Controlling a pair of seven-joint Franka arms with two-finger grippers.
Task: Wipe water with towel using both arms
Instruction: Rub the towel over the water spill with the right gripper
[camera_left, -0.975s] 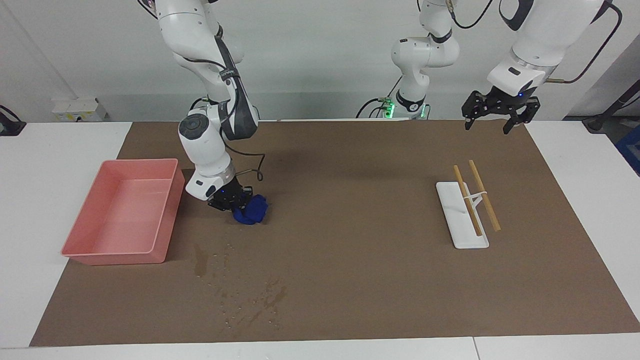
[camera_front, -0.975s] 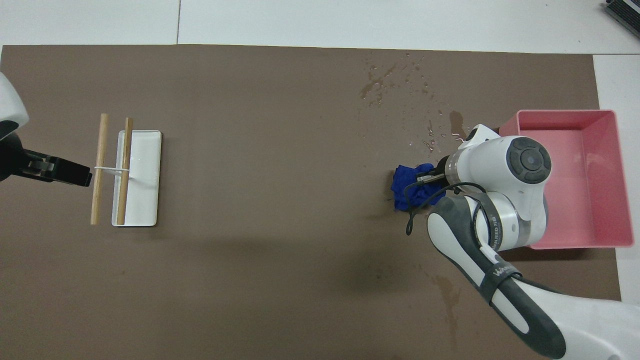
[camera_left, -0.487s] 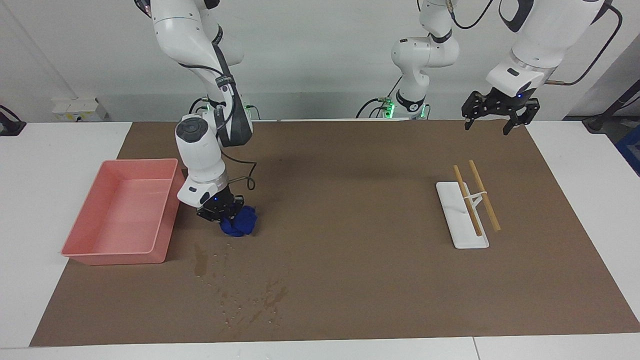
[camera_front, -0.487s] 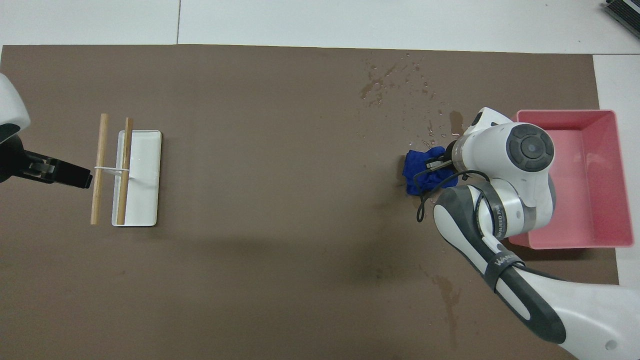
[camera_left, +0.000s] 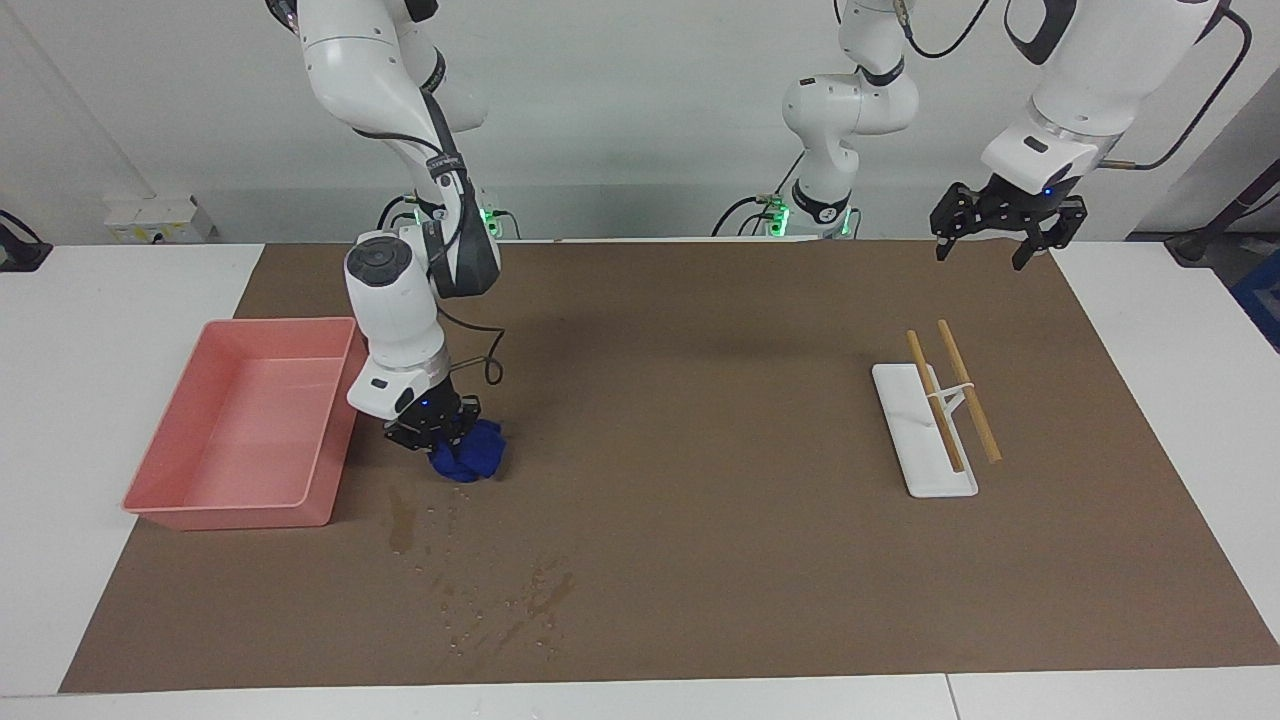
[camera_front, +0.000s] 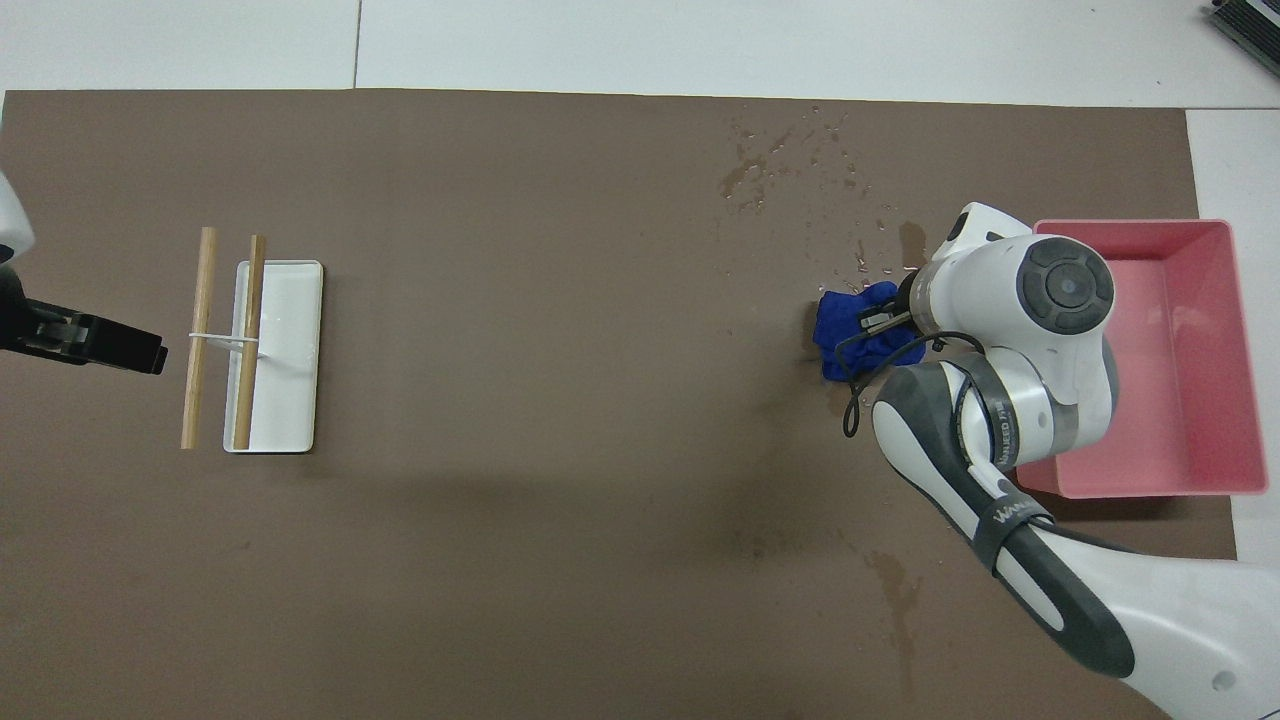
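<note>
Right claw (camera_left: 437, 437) clamps towel (camera_left: 468, 452) | blue, bunched | left claw (camera_left: 1003, 237) spread, waiting

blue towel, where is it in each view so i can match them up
Facing view: the towel lies low on the brown mat under the right gripper.
Overhead view: the towel pokes out from under the same arm.
Shared landmark: the pink tray beside it.

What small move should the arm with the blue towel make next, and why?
Probably slide the towel, held by the right gripper, farther from the robots onto the water: the wet patch begins just past it and looks unwiped. The left gripper waits.
</note>
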